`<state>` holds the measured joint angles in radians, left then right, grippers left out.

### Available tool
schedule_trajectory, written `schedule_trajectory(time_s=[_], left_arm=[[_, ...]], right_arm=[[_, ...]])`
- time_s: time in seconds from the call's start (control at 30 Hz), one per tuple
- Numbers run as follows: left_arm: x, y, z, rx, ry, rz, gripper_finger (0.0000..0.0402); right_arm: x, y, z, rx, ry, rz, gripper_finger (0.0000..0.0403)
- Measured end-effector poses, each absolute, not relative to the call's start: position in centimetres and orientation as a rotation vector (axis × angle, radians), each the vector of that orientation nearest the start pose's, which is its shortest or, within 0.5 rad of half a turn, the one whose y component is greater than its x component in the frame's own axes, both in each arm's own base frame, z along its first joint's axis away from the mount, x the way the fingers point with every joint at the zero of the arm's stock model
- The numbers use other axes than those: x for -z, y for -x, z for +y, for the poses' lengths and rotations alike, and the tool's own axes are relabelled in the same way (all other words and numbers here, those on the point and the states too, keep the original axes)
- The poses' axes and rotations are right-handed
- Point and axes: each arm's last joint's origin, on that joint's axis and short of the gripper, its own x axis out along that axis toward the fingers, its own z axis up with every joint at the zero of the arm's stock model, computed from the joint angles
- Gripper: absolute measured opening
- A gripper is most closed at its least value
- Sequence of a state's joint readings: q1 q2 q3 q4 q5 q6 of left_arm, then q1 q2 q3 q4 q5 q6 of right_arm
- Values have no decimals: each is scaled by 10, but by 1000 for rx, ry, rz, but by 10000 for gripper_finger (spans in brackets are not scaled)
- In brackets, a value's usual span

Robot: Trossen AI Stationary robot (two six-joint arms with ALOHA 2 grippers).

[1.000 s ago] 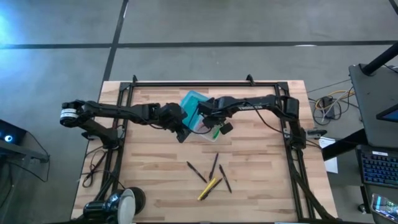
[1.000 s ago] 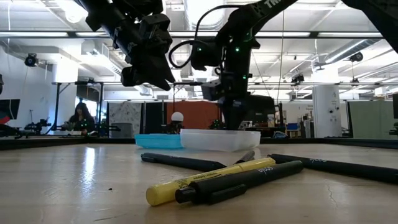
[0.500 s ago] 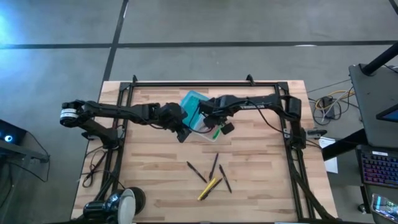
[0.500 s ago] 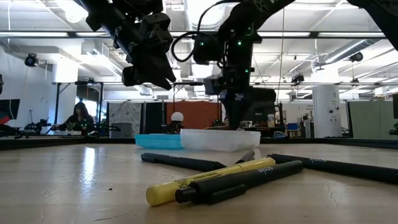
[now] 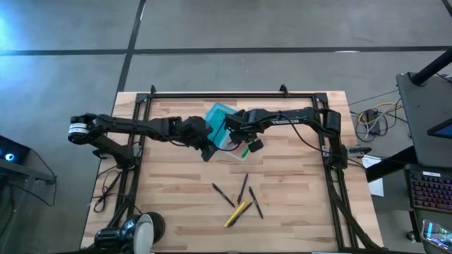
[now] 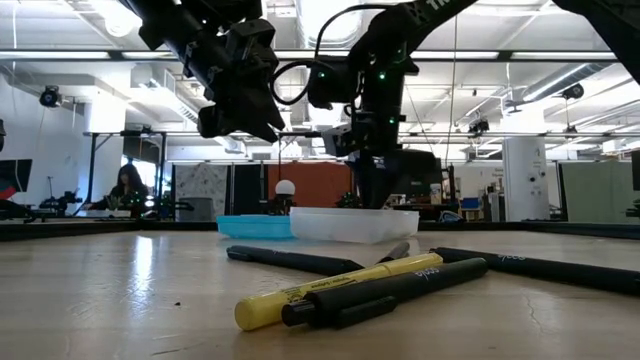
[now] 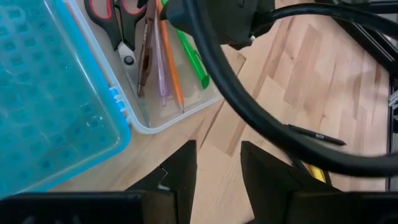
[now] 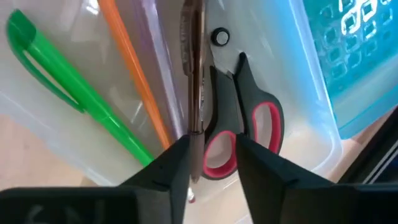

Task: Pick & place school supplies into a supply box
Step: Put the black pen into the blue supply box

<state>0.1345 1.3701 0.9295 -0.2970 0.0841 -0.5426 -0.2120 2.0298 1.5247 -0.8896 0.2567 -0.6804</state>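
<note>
My right gripper (image 8: 205, 163) dipped back over the supply box (image 5: 227, 134), fingers narrowly parted, the brown pen (image 8: 194, 68) now lying inside. Left gripper (image 7: 217, 168) hovers just beside the box, slightly open and empty; five pens (image 5: 239, 199) remain mid-desk.

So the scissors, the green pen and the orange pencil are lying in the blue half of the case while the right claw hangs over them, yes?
Not quite: the scissors, green pen and orange pencil lie in the clear half, beside the blue half, as the left wrist view shows. The right claw does hang over them.
</note>
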Motion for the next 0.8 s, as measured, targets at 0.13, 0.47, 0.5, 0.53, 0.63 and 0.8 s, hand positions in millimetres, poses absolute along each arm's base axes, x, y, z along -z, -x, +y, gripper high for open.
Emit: schedule_trajectory(time_s=[0.13, 0.47, 0.5, 0.53, 0.63, 0.8], left_arm=[[-247, -284, 36, -240, 579, 707, 108], [-247, -284, 36, -207, 494, 712, 108], [-247, -284, 36, -202, 483, 714, 108], [-247, -284, 36, -197, 467, 716, 108], [-247, -284, 35, -161, 425, 718, 108], [-243, -288, 28, 67, 336, 749, 108]], right_arm=[[-192, -382, -83, -68, 547, 1474, 153], [-236, -354, -54, 321, -21, 1454, 194], [-238, -351, -49, 380, -109, 1443, 195], [-240, -350, -45, 436, -191, 1424, 196], [-244, -348, -28, 544, -343, 1374, 196], [-242, -342, 11, 515, -308, 1390, 196]])
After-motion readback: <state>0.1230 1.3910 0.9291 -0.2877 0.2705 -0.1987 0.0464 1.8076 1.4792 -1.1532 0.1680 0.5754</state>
